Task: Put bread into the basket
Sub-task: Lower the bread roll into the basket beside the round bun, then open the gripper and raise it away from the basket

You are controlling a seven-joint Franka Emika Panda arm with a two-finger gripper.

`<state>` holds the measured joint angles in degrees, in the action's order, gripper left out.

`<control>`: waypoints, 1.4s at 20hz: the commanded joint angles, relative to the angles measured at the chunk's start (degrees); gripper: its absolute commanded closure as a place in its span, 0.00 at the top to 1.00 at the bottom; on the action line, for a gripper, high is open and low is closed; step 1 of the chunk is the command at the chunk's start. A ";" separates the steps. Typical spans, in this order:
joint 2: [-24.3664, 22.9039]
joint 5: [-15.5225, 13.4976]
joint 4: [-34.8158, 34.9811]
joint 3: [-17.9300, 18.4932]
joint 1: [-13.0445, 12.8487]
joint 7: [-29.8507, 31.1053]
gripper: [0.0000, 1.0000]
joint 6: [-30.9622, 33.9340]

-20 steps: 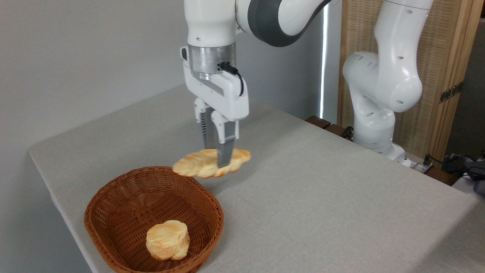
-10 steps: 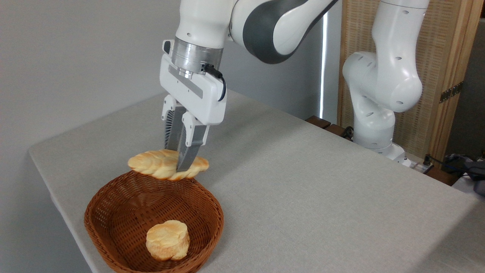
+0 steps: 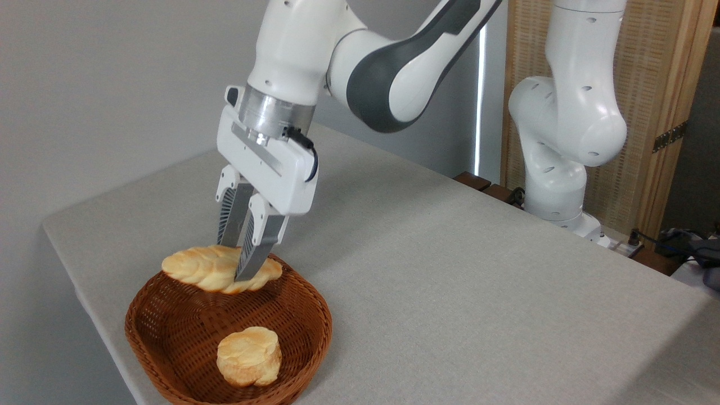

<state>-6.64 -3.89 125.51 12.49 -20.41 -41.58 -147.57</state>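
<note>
The bread (image 3: 203,269), a long golden braided loaf, hangs level over the far end of the basket (image 3: 306,312), an oval brown wicker one at the table's front left. My gripper (image 3: 237,264) is opening around the bread near its right half, tilted so its fingers (image 3: 251,247) point down and left. The loaf's left tip reaches past the basket's far rim. I cannot tell whether the loaf touches the rim.
A short round puffy bun (image 3: 249,355) lies inside the basket at its near end. The grey table (image 3: 450,270) stretches to the right. The arm's white base (image 3: 557,185) stands at the far right edge, with cables (image 3: 675,239) beyond it.
My gripper has carried the bread left and down, from above the table beside the basket to over the basket's far end. The wrist has tilted more.
</note>
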 commanded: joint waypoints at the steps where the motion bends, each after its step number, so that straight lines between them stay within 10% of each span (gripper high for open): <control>1: 2.24 -1.21 -0.61 0.43 -0.60 0.27 1.00 -3.34; 16: 3.92 -0.59 -3.42 0.87 -0.51 10.45 1.00 -3.17; 28: 2.86 1.61 -14.85 1.93 0.19 10.90 1.00 27.57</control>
<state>-3.26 -3.16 112.43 13.58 -19.80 -31.60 -126.56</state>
